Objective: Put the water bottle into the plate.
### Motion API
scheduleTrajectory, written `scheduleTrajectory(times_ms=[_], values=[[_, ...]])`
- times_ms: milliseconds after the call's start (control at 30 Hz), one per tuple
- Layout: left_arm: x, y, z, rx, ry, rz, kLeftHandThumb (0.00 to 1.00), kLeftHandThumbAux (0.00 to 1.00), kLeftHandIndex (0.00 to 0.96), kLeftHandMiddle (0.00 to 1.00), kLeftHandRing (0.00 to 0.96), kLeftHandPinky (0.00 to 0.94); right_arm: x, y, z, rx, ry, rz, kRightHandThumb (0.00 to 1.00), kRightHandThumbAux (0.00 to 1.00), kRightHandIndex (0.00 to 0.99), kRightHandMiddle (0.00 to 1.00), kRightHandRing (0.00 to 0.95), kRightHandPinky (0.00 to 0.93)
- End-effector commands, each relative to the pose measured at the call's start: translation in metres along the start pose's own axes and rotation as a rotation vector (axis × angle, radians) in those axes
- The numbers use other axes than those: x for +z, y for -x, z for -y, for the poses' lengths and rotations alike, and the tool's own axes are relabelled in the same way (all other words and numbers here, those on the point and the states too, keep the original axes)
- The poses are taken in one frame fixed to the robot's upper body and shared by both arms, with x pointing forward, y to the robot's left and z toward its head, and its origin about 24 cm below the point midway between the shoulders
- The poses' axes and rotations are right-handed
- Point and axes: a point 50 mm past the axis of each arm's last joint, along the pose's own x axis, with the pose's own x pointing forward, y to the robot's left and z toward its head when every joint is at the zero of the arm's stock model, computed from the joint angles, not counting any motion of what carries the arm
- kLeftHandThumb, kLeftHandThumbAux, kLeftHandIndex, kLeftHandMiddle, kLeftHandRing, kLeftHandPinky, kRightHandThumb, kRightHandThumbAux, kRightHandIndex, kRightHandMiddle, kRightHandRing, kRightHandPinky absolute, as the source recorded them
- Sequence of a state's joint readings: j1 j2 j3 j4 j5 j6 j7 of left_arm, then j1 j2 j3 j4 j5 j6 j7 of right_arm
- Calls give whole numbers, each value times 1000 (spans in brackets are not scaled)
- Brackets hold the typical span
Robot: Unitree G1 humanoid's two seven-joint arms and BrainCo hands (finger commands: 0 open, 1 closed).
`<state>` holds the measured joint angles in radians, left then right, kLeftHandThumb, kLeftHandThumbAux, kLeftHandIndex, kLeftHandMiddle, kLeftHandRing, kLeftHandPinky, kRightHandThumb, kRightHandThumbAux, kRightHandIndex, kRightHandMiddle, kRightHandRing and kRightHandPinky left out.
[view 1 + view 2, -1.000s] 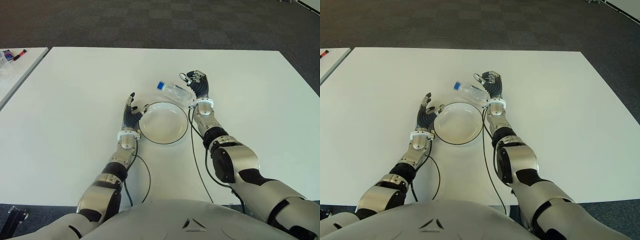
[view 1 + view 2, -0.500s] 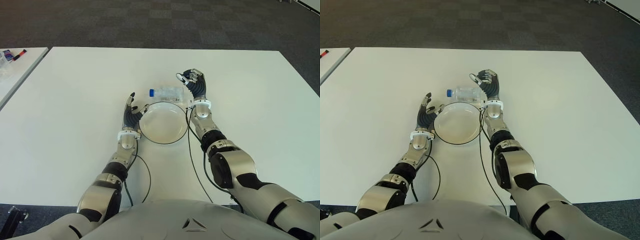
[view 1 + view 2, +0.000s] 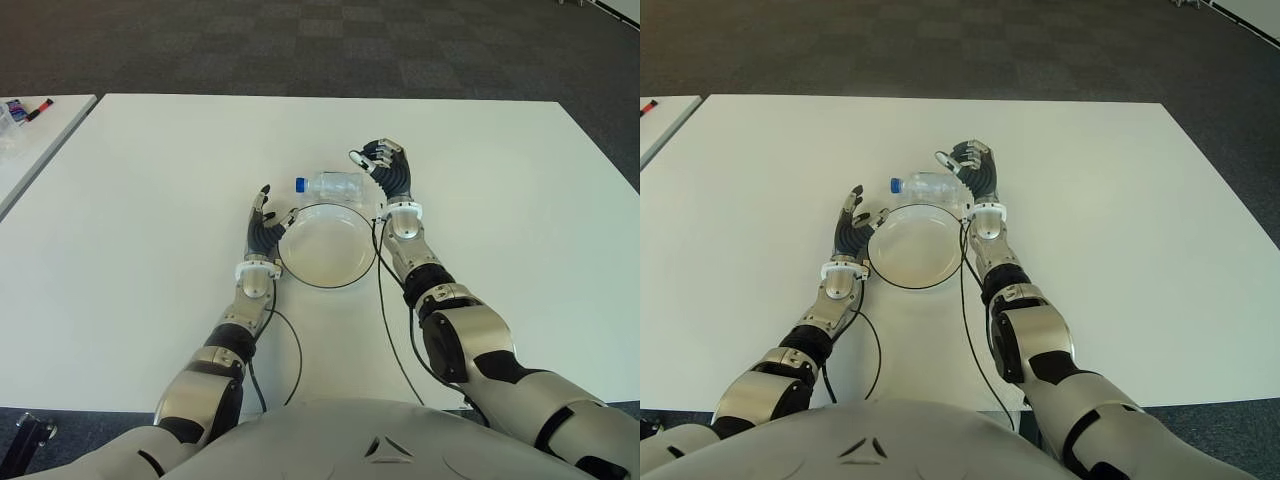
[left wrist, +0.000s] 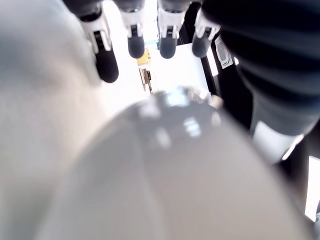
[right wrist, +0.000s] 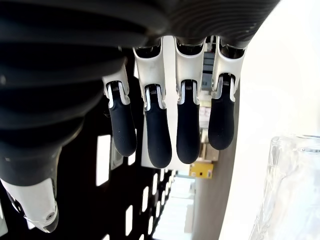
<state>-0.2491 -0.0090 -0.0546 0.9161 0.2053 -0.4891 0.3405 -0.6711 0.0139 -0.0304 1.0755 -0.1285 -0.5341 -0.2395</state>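
On the table: a white table (image 3: 140,200) holds a bottle, a plate and both robot hands.
Bottle: the clear bottle (image 3: 335,186) lies on its side with its blue cap (image 3: 300,185) pointing to the robot's left. It is just beside the right hand, on that hand's left. It lies at the far rim of the plate, not down in the middle of it.
Right hand: the right hand (image 3: 389,171) is up next to the thick end of the bottle. Its fingers (image 5: 188,125) are partly curled and side by side. In the right wrist view they close on nothing, and the bottle's clear wall shows off to one side. I cannot tell if the palm touches the bottle.
Plate: the round white plate (image 3: 328,250) with a dark rim sits between the two hands, nearer the robot than the bottle.
Left hand: the left hand (image 3: 262,232) is just beside the plate, on the plate's left. Its fingers (image 4: 106,62) point up and are loose, holding nothing. One fingertip is very near the plate's rim.
Wires: thin black wires (image 3: 392,330) run along the table from each wrist back toward the robot.
Other table: a second white table (image 3: 35,130) shows far off to the left hand's left.
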Motion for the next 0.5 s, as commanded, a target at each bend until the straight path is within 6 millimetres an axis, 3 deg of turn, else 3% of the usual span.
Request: scheduleTrajectory(times_ms=[33,500], values=[[-41,30,9,-41,-21,-213,246,616,25,0,0,0,-6,4,2,6,-18,-24,952,655,427,493,472,515],[-41,29,9,-42,-23,-217,251,617,21,0,0,0,-7,4,2,6,-38,-32,951,655,427,490,474,516]])
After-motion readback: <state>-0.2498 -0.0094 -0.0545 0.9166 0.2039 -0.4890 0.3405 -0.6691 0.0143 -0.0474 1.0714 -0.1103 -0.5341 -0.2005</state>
